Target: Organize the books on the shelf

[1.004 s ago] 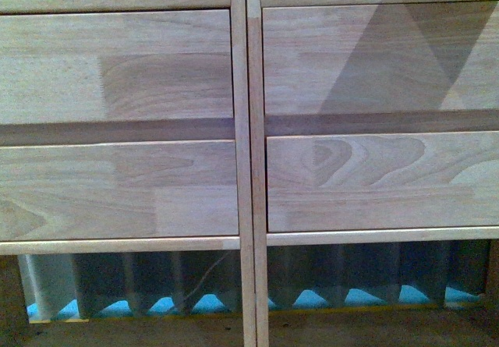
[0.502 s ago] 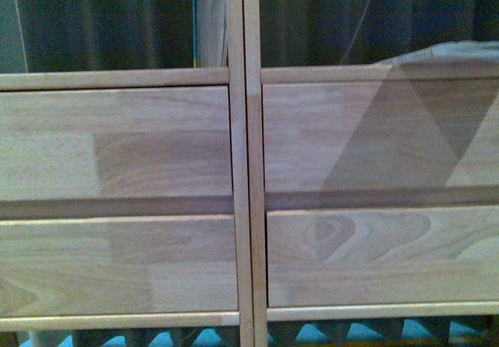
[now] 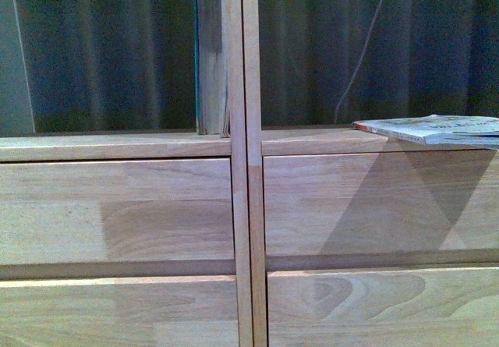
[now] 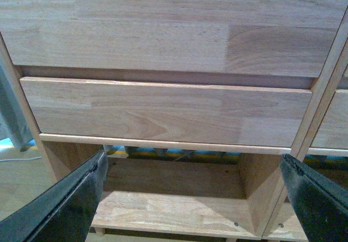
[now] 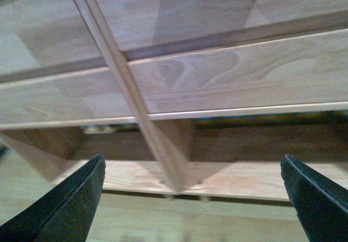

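Note:
The light wooden shelf (image 3: 242,207) fills the front view, with drawer fronts below and backless compartments above. A white book with a red spine (image 3: 429,129) lies flat in the upper right compartment, running off the right edge. A slim book with a teal edge (image 3: 197,58) stands upright against the centre post in the left compartment. My left gripper (image 4: 193,198) is open and empty, facing the shelf's (image 4: 163,106) left drawers and empty bottom compartment. My right gripper (image 5: 190,198) is open and empty, facing the shelf's (image 5: 217,79) centre post and bottom board.
A dark curtain (image 3: 351,43) hangs behind the open compartments, with a thin cable (image 3: 362,47) running down it. Light wooden floor (image 5: 179,220) lies in front of the shelf's short legs.
The front view has risen along the shelf: the bottom gap has dropped out of view and the upper compartments with both books have come into view.

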### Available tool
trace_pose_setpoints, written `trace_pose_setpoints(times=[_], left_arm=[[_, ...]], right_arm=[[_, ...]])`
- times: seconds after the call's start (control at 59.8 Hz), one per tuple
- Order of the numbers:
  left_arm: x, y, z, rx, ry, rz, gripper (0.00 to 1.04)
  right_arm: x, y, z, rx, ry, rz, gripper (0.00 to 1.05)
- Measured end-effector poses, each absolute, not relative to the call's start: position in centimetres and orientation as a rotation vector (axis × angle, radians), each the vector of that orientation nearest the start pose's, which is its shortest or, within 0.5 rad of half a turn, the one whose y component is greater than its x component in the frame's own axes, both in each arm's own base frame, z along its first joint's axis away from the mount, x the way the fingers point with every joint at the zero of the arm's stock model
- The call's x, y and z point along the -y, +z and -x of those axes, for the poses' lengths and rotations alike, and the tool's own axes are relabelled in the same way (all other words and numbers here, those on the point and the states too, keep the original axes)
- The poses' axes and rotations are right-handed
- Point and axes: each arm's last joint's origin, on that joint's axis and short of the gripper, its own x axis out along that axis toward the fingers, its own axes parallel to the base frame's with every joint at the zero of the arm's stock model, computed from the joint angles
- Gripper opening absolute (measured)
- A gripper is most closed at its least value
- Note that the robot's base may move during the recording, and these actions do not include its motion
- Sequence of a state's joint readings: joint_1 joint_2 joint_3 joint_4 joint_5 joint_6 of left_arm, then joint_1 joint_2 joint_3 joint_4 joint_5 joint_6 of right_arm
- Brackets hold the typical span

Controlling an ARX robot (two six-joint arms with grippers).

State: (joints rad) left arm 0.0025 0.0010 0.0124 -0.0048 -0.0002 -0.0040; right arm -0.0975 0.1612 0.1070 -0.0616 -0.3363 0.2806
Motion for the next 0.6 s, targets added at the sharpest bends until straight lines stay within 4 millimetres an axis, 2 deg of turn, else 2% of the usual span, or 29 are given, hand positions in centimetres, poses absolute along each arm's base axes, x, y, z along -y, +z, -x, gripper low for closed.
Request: trace_pose_setpoints(times=[0.134, 0.218, 0.418, 0.502, 0.602], left_arm=[[0.0, 16.7, -9.7, 0.007, 0.002, 0.004, 0.97], [0.0, 16.7, -9.7, 0.007, 0.003, 0.004, 0.97], [0.0, 16.7, -9.7, 0.007, 0.002, 0.004, 0.97], [0.0, 16.7, -9.7, 0.007, 0.003, 0.004, 0.97], [0.0, 16.7, -9.7, 0.007, 0.002, 0.004, 0.97]], right_arm=[[0.1, 23.6, -11.7, -0.063, 0.284, -0.534, 0.98], [0.0, 27.3, -14.5, -0.056, 0.340, -0.730, 0.98], [-1.1, 30.2, -21.2, -0.131, 0.349, -1.091, 0.98], [-1.7, 29.8, -24.1, -0.179, 0.303, -1.186, 0.98], [-2.1, 29.7, -26.3, -0.186, 0.260, -1.238, 0.98]])
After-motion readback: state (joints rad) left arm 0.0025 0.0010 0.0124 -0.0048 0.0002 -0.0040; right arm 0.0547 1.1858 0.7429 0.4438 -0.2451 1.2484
